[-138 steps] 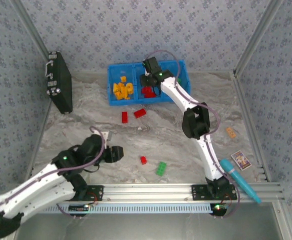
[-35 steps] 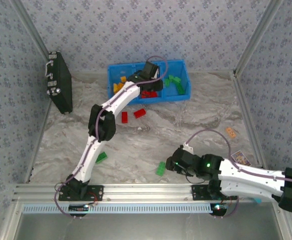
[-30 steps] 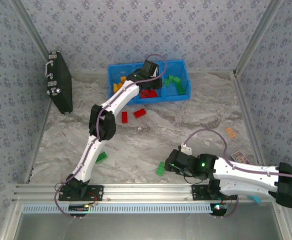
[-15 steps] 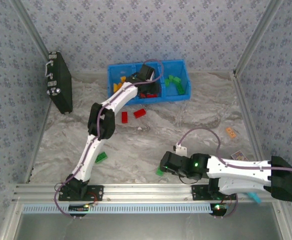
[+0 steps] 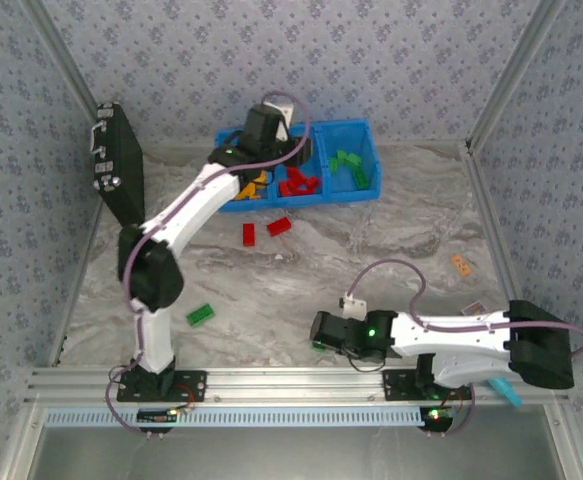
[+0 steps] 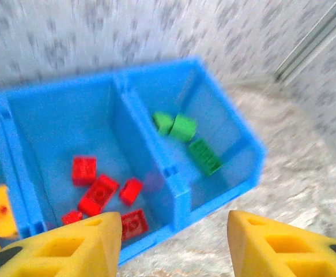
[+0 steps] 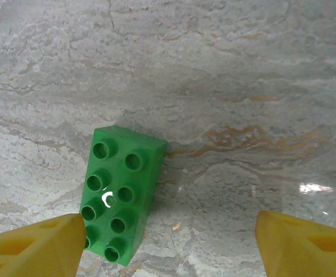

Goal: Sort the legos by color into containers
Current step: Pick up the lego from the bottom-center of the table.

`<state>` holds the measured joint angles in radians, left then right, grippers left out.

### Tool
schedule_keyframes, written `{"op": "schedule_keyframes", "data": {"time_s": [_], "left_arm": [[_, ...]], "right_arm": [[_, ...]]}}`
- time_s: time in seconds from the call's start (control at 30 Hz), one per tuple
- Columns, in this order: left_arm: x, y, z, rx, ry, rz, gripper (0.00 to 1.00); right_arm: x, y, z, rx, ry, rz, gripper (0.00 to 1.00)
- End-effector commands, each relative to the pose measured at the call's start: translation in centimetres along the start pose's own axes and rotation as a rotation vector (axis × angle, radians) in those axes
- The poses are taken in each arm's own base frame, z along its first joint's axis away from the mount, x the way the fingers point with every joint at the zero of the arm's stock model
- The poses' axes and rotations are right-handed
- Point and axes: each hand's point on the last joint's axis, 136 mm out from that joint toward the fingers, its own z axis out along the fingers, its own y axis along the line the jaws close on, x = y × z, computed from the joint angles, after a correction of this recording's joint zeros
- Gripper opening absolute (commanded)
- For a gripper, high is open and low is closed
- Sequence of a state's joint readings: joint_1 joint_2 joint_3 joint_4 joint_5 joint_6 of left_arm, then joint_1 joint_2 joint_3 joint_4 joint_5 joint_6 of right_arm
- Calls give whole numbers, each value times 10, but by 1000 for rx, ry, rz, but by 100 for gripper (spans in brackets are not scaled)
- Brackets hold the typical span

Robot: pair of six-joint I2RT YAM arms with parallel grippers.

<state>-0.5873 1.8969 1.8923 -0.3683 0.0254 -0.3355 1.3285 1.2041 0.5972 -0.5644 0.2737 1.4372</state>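
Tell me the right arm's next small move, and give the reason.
Probably slide the right hand sideways to centre it over the green brick before lowering. The hand stands open above the brick, which lies flat on the table, studs up, close by one finger and far from the other.

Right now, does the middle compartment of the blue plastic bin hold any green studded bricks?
No, the bin holds red bricks there; green bricks lie in its end compartment.
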Motion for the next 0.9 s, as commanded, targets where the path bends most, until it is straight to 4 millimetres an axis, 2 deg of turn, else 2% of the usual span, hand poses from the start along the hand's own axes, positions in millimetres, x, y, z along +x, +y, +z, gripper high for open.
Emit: {"op": "schedule_keyframes", "data": {"time_s": [0.0, 0.1, 0.17, 0.3, 0.47, 0.6, 0.67, 0.7, 0.8, 0.87], "left_arm": [[-32, -9, -49, 12, -131, 68, 51], [-30, -1, -83, -31, -162, 86, 51], [-19, 11, -101, -78, -168, 83, 51], [15, 41, -142, -185, -171, 72, 51], [60, 77, -186, -311, -111, 62, 51], [113, 103, -213, -392, 9, 47, 51], [142, 118, -222, -438, 78, 15, 51], [160, 124, -224, -452, 117, -12, 51], [207, 133, -229, -456, 212, -143, 52], [228, 134, -231, -443, 237, -224, 53]], "right_arm": [[-3, 19, -2, -25, -20, 25, 81], [0, 23, 4, -7, -11, 18, 82], [2, 25, 9, 9, 0, 9, 82], [5, 26, 17, 64, 35, -20, 80], [7, 22, 25, 106, 57, -19, 72], [3, 13, 26, 145, 61, -7, 54], [1, 12, 26, 146, 61, -5, 49], [1, 4, 24, 176, 69, -15, 46], [-6, -5, 21, 208, 81, -34, 38], [-14, -13, 15, 231, 82, -48, 35]]}}
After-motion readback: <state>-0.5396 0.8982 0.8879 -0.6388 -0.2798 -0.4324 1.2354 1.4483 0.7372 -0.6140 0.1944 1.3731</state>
